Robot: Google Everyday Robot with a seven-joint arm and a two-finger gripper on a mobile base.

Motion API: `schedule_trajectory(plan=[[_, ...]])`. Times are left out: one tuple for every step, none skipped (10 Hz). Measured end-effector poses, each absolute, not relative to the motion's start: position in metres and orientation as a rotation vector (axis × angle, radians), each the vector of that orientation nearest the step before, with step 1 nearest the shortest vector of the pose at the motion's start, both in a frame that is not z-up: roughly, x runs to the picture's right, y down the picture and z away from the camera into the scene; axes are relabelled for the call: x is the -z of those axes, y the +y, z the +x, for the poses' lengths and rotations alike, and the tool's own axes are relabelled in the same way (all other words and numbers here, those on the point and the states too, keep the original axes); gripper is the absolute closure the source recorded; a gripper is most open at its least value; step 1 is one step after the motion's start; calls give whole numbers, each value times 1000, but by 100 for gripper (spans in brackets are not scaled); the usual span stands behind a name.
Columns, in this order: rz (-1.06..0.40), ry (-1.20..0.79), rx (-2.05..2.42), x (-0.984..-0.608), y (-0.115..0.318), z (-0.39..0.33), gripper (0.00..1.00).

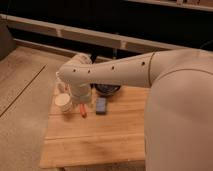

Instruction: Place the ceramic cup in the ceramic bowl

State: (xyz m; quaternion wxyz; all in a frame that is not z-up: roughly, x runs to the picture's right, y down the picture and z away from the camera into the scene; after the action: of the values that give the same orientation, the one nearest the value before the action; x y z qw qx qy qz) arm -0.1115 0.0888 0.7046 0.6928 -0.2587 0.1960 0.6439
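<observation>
The ceramic cup (63, 102), small and cream-white, stands upright near the left edge of the wooden table (110, 135). The dark ceramic bowl (108, 90) sits at the table's back, partly hidden behind my arm. My gripper (81, 98) hangs below the white wrist, just right of the cup and left of the bowl, high over the table. The wrist covers most of it.
A flat blue block (101, 105) lies in front of the bowl. A small orange-red object (83, 111) lies below my gripper. A slim white bottle (60, 85) stands behind the cup. My large white arm (175, 100) covers the table's right side. Tan floor surrounds the table.
</observation>
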Motion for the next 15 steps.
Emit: schedule_trajectory(plan=[[-568,351,-1437,-704,74,-117,35],[-553,260,-1423,-702,58,-122,35],[-526,113,-1377,-692,35,-130,35],[-510,42,-1350,-685,25,-133,35],[-492,-26,-1323,-678,15,-136,35],[-488,-50,-1311,-675,12,-138,35],[-488,-51,-1307,-674,12,-140,35],[-487,-45,-1303,-674,14,-140,35],[-487,-26,-1301,-678,16,-136,35],[-485,13,-1303,-690,16,-128,35],[-487,30,-1295,-697,15,-128,35],[-492,51,-1283,-707,14,-129,35],[-513,85,-1263,-727,15,-133,35],[-520,97,-1255,-736,15,-135,35],[-549,127,-1241,-753,19,-140,35]])
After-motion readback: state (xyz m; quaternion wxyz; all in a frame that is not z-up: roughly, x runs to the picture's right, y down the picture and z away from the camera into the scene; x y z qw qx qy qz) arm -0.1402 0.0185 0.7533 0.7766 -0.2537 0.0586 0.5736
